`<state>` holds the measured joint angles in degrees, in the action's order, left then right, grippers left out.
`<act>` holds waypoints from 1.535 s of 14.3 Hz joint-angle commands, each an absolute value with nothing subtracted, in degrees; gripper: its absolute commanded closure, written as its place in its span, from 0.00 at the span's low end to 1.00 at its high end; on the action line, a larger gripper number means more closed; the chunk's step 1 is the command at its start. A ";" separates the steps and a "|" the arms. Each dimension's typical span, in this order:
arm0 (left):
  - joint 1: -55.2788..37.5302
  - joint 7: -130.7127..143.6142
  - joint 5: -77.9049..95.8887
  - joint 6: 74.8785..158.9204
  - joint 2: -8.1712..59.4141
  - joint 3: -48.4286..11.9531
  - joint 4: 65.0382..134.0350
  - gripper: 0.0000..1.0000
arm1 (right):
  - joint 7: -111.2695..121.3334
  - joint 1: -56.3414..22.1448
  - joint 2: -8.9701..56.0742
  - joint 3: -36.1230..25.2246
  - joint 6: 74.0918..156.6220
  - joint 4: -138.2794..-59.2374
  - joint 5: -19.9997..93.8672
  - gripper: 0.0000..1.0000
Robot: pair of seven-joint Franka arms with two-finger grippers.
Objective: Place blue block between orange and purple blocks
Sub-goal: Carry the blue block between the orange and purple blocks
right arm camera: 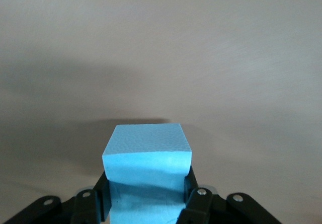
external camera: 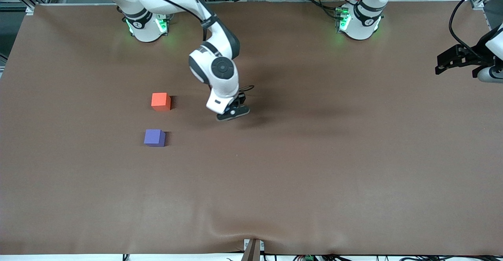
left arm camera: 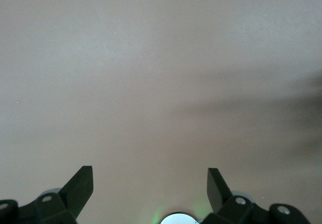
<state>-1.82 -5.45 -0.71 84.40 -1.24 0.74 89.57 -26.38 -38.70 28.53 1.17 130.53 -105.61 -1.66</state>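
Two cubes wait while our right gripper (right arm camera: 146,204), jaws pinching the blue block (right arm camera: 147,159), should lower it squarely between orange block (external camera: 160,101) and purple block (external camera: 154,138); left gripper (left arm camera: 150,183) idles, jaws spread.

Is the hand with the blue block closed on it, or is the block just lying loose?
Closed on it. In the right wrist view the right hand has a finger pressed against each side of the blue block.

orange block (external camera: 160,101) farther from front camera than purple block (external camera: 154,138), apart, toward right arm's end
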 commanded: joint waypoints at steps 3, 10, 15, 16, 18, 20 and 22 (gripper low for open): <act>-1.76 -5.80 -0.09 84.02 -1.05 0.62 89.03 0.00 | -14.53 -22.00 17.33 2.11 117.27 -107.57 -1.41 1.00; -1.85 -5.80 -0.09 84.02 -1.05 0.62 89.03 0.00 | -14.24 -13.98 13.71 1.93 117.24 -116.27 -1.32 1.00; -2.02 -5.80 -0.18 84.02 -0.70 0.62 89.03 0.00 | -14.24 -11.34 14.06 2.02 121.27 -119.78 -1.32 1.00; -2.02 -5.80 -0.18 84.02 -0.70 0.62 89.03 0.00 | -14.15 -11.16 14.06 2.02 122.77 -120.75 -1.32 1.00; -2.11 -5.80 -0.26 84.02 -0.70 0.62 89.03 0.00 | -14.15 -11.34 14.41 2.02 123.75 -121.20 -1.32 1.00; -2.02 -5.80 -0.26 84.02 -0.70 0.62 89.03 0.00 | -14.06 -11.69 14.76 2.02 124.80 -121.38 -1.32 1.00; -2.11 -5.80 -0.26 84.02 -0.70 0.62 89.03 0.00 | -13.80 -11.78 15.03 2.02 126.64 -122.78 -1.32 1.00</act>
<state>-1.98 -5.45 -0.71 84.40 -0.92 0.60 89.57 -14.06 -12.26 16.28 1.44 124.32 -120.10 -1.46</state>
